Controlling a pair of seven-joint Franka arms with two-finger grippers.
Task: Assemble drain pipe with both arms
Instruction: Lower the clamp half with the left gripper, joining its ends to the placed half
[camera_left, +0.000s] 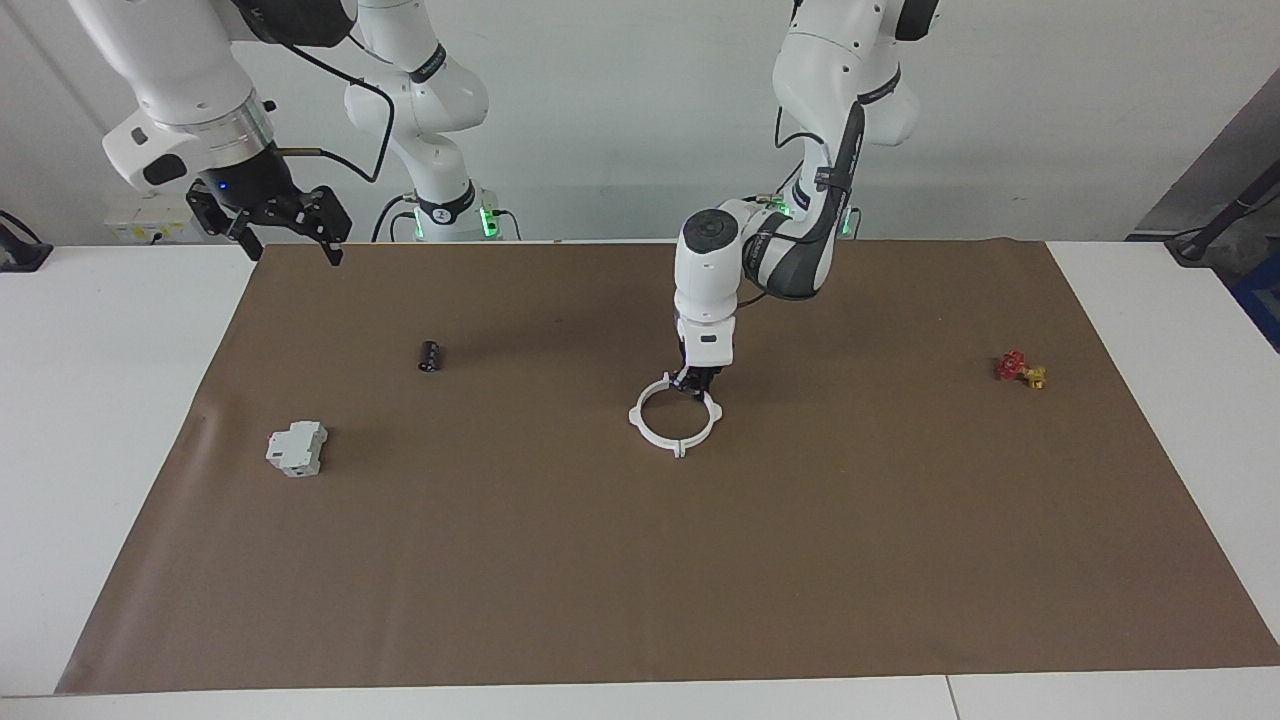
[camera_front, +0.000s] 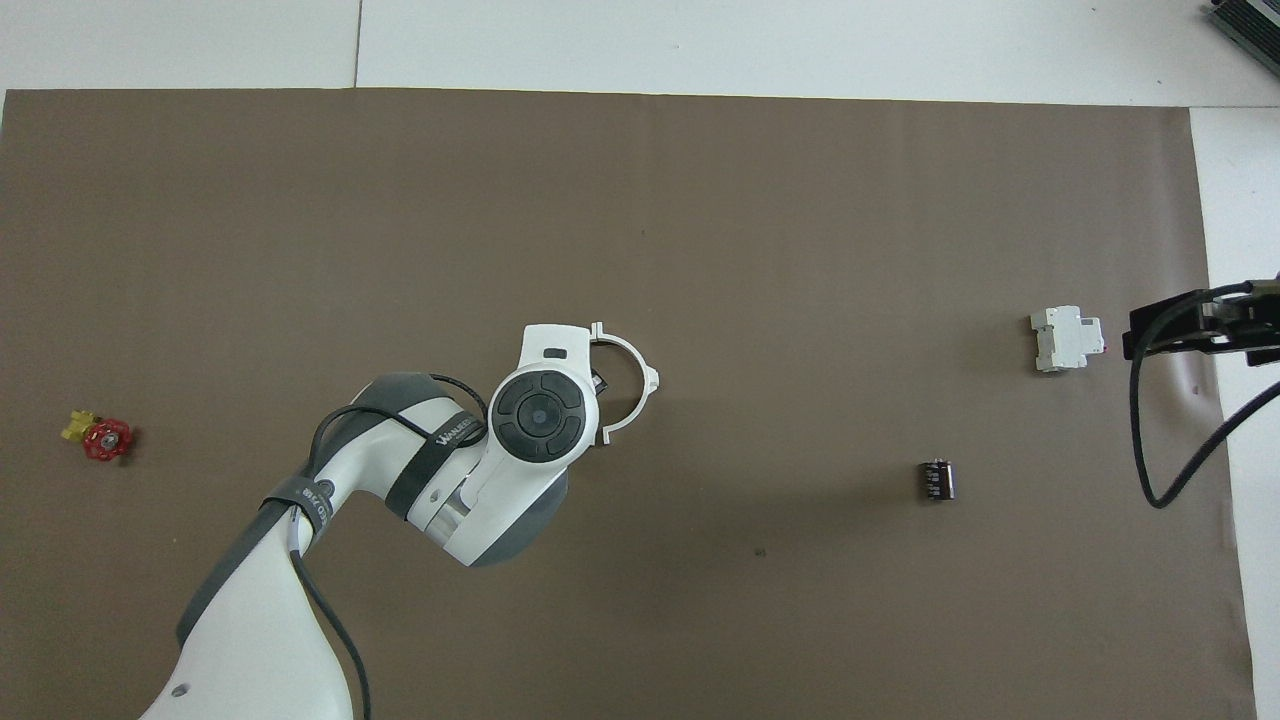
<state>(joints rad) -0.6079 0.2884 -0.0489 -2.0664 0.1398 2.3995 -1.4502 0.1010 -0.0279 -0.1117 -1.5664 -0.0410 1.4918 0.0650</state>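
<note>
Facing view, from its left edge across: the right gripper (camera_left: 285, 225) hangs in the air over the brown mat's (camera_left: 640, 560) side edge, about midway along it, at the right arm's end, its fingers spread apart and holding nothing. Below it on the mat a grey boxy block (camera_left: 296, 448) sits near the mat's edge at that same end, and a small dark cylinder (camera_left: 430, 355) lies a little nearer to the robots, well apart from the block. Wide bare mat separates both from the table's middle.

At the middle, the drain pipe (camera_left: 676, 418) lies flat as one closed white ring, tabs sticking outward. The left gripper (camera_left: 696, 382) reaches straight down onto the part of the rim nearest the robots; whether its fingers pinch the rim or only touch it I cannot tell. In the overhead view the left arm's wrist covers about half of the ring.

Toward the left arm's end, a red-and-yellow valve piece (camera_left: 1021, 370) sits alone, near the mat's edge. The mat along the table's edge farthest from the robots is open from corner to corner.
</note>
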